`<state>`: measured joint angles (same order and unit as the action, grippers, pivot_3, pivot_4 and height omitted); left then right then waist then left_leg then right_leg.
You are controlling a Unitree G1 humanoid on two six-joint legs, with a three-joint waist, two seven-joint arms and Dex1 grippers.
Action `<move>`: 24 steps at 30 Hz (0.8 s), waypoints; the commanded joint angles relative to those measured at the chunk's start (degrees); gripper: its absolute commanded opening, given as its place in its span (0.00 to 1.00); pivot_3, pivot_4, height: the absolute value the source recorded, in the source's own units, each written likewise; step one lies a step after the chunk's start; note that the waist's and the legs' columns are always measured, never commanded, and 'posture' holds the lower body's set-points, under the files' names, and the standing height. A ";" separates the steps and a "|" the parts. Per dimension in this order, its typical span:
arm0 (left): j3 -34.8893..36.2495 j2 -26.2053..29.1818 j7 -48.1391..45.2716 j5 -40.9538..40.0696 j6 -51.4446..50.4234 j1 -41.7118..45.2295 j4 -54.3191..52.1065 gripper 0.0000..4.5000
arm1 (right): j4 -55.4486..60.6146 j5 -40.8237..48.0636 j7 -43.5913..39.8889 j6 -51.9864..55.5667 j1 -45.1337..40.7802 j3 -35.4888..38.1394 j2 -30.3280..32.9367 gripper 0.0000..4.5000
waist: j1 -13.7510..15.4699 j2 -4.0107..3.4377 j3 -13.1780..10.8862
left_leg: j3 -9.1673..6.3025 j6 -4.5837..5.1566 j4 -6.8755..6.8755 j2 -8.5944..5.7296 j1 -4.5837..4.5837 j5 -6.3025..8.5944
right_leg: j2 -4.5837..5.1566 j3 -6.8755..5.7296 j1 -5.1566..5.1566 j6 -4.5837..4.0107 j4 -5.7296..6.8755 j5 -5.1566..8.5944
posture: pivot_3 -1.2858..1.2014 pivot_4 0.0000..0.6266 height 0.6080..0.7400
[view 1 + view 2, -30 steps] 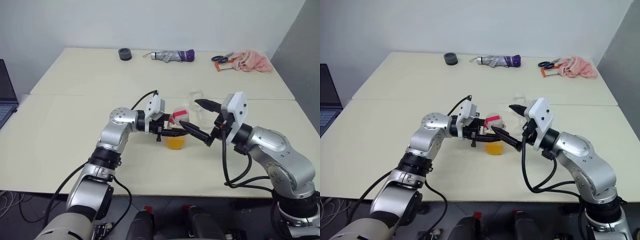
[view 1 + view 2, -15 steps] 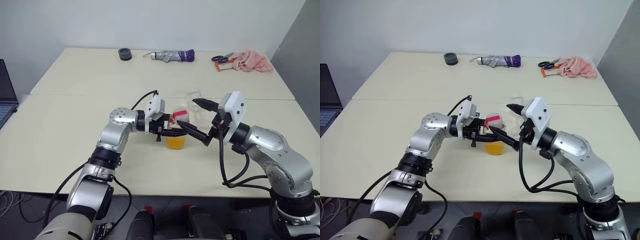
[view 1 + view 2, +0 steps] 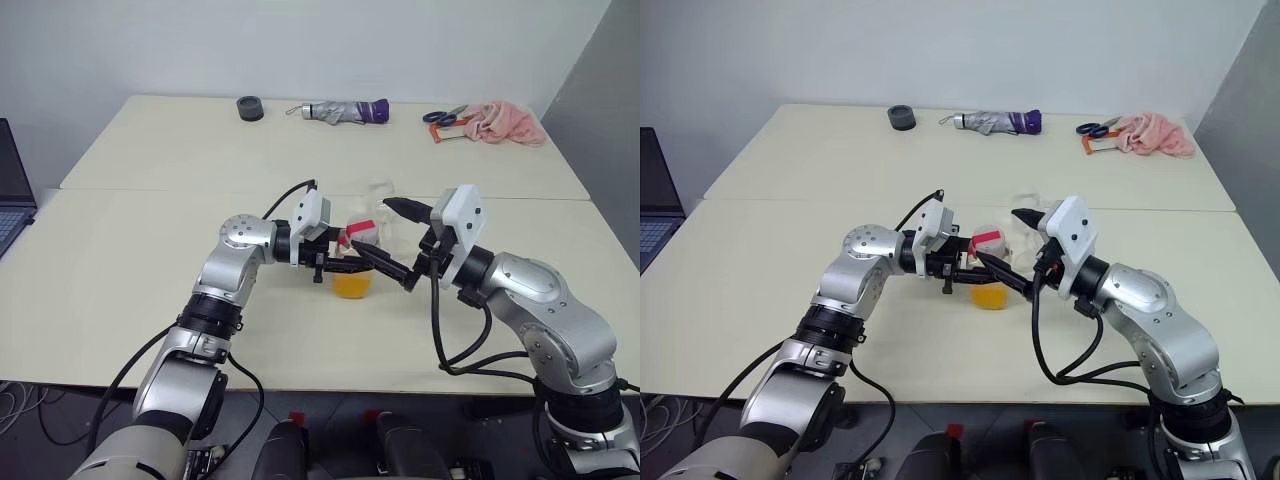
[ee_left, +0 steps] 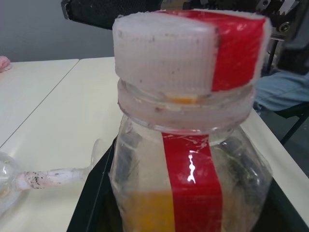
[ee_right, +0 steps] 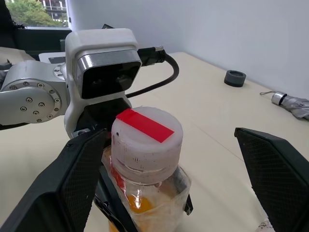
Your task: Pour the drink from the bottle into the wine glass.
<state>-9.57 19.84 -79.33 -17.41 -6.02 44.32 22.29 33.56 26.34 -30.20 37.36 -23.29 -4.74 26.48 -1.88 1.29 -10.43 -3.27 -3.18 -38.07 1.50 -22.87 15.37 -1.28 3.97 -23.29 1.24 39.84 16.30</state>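
My left gripper (image 3: 340,262) is shut on the bottle (image 3: 356,252), holding it upright just above the middle of the table. The drink (image 3: 352,285) fills only its lower part, and the white cap with a red stripe (image 5: 147,135) is on. My right gripper (image 3: 372,224) is open, with one black finger (image 5: 72,183) on either side of the cap and not touching it. The wine glass (image 3: 380,192) lies on its side just behind the bottle, partly hidden by the right gripper. Its stem (image 4: 48,177) shows in the left wrist view.
Along the far edge of the table (image 3: 150,230) lie a black round object (image 3: 250,107), a folded umbrella (image 3: 345,111), scissors (image 3: 443,116) and a pink cloth (image 3: 500,122). A laptop (image 3: 12,190) sits at the left edge.
My right arm has edged slightly left toward the bottle, its open fingers closer around the cap. The left gripper and bottle have stayed put.
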 commanded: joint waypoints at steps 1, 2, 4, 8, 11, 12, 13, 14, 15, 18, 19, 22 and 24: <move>0.39 -0.28 0.25 -0.89 0.15 0.37 -2.77 0.39 | 1.08 -0.40 0.20 -1.52 -1.09 0.13 -0.48 1.00 | 0.00 0.00 0.00 | 0.00 0.00 0.00 0.00 0.00 0.00 | 0.00 0.00 0.00 0.00 0.00 0.00 | 0.52 0.24 1.00; 0.37 -0.29 0.25 -0.92 0.11 0.29 -2.90 0.39 | 1.09 -0.52 0.28 -1.57 -1.14 0.11 -0.66 1.00 | 0.00 0.00 0.00 | 0.00 0.00 0.00 0.00 0.00 0.00 | 0.00 0.00 0.00 0.00 0.00 0.00 | 0.52 0.24 1.00; 0.35 -0.30 0.25 -0.93 0.10 0.17 -3.03 0.39 | 1.04 -0.69 0.46 -1.66 -1.27 0.05 -1.03 1.00 | 0.00 0.00 0.00 | 0.00 0.00 0.00 0.00 0.00 0.00 | 0.00 0.00 0.00 0.00 0.00 0.00 | 0.52 0.24 1.00; 0.29 -0.29 0.13 -0.84 0.25 0.06 -2.99 0.39 | 0.87 -0.96 0.63 -1.72 -1.47 -0.10 -1.38 1.00 | 0.00 0.00 0.00 | 0.00 0.00 0.00 0.00 0.00 0.00 | 0.00 0.00 0.00 0.00 0.00 0.00 | 0.52 0.24 1.00; 0.26 -0.33 0.05 -0.76 0.47 0.12 -2.74 0.39 | 0.59 -1.48 0.62 -2.02 -1.56 -0.33 -1.51 1.00 | 0.00 0.00 0.00 | 0.00 0.00 0.00 0.00 0.00 0.00 | 0.00 0.00 0.00 0.00 0.00 0.00 | 0.52 0.24 1.00; 0.26 -0.33 0.01 -0.77 0.48 0.12 -2.74 0.39 | 0.52 -1.75 0.64 -2.14 -1.58 -0.44 -1.53 1.00 | 0.00 0.00 0.00 | 0.00 0.00 0.00 0.00 0.00 0.00 | 0.00 0.00 0.00 0.00 0.00 0.00 | 0.52 0.24 1.00; 0.26 -0.34 0.00 -0.77 0.50 0.11 -2.74 0.39 | 0.47 -2.01 0.67 -2.22 -1.59 -0.57 -1.52 1.00 | 0.00 0.00 0.00 | 0.00 0.00 0.00 0.00 0.00 0.00 | 0.00 0.00 0.00 0.00 0.00 0.00 | 0.52 0.24 1.00; 0.26 -0.35 0.00 -0.77 0.52 0.11 -2.74 0.39 | 0.38 -2.54 0.65 -2.50 -1.59 -0.88 -1.38 1.00 | 0.00 0.00 0.00 | 0.00 0.00 0.00 0.00 0.00 0.00 | 0.00 0.00 0.00 0.00 0.00 0.00 | 0.52 0.24 1.00; 0.27 -0.37 -0.02 -0.77 0.56 0.14 -2.65 0.39 | 0.22 -2.93 0.62 -2.72 -1.61 -1.09 -1.36 1.00 | 0.00 0.00 0.00 | 0.00 0.00 0.00 0.00 0.00 0.00 | 0.00 0.00 0.00 0.00 0.00 0.00 | 0.52 0.24 1.00; 0.24 -0.37 -0.11 -0.74 0.63 0.18 -2.58 0.39 | -0.22 -4.23 0.66 -3.32 -1.67 -1.47 -1.55 1.00 | 0.00 0.00 0.00 | 0.00 0.00 0.00 0.00 0.00 0.00 | 0.00 0.00 0.00 0.00 0.00 0.00 | 0.52 0.24 1.00; 0.23 -0.36 -0.11 -0.74 0.61 0.17 -2.64 0.39 | -0.30 -4.27 0.78 -3.42 -1.67 -1.38 -1.79 1.00 | 0.00 0.00 0.00 | 0.00 0.00 0.00 0.00 0.00 0.00 | 0.00 0.00 0.00 0.00 0.00 0.00 | 0.52 0.24 1.00; 0.21 -0.37 -0.12 -0.73 0.60 0.20 -2.62 0.39 | -0.66 -4.40 0.87 -3.56 -1.80 -1.16 -2.27 1.00 | 0.00 0.00 0.00 | 0.00 0.00 0.00 0.00 0.00 0.00 | 0.00 0.00 0.00 0.00 0.00 0.00 | 0.52 0.24 1.00; 0.20 -0.40 -0.08 -0.73 0.61 0.17 -2.66 0.39 | -0.78 -4.79 0.87 -3.68 -1.87 -1.13 -2.42 1.00 | 0.00 0.00 0.00 | 0.00 0.00 0.00 0.00 0.00 0.00 | 0.00 0.00 0.00 0.00 0.00 0.00 | 0.52 0.24 1.00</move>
<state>-9.62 19.77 -79.35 -17.37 -6.03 43.82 22.03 32.23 21.88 -29.86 35.05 -23.80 -6.51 24.19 -1.88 1.30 -10.43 -3.27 -3.19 -38.07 1.50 -22.87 15.36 -1.28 3.98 -23.29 1.23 39.85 16.29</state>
